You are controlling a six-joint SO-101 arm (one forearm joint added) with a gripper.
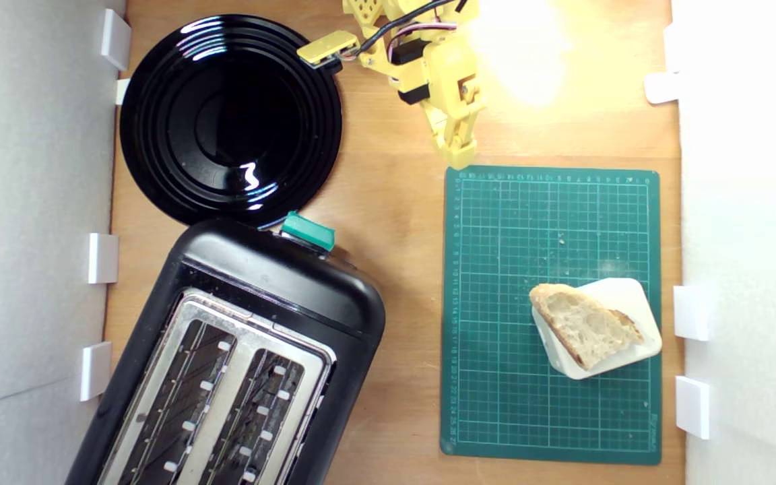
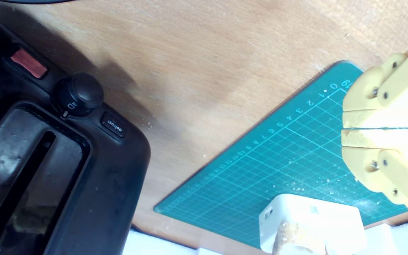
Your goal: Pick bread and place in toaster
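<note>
The bread, a wedge with pale crumb and brown crust, lies on a white block at the exterior view's right, on the green cutting mat. The black toaster, with silver top, two slots and a green lever knob, stands at the lower left. My yellow gripper hangs at the mat's far edge, well away from the bread, its jaws pressed together with nothing in them. The wrist view shows the shut gripper, the toaster and a crust edge of the bread.
A round black plate sits behind the toaster at the exterior view's upper left. White walls with clip brackets line both sides of the wooden table. Crumbs dot the mat.
</note>
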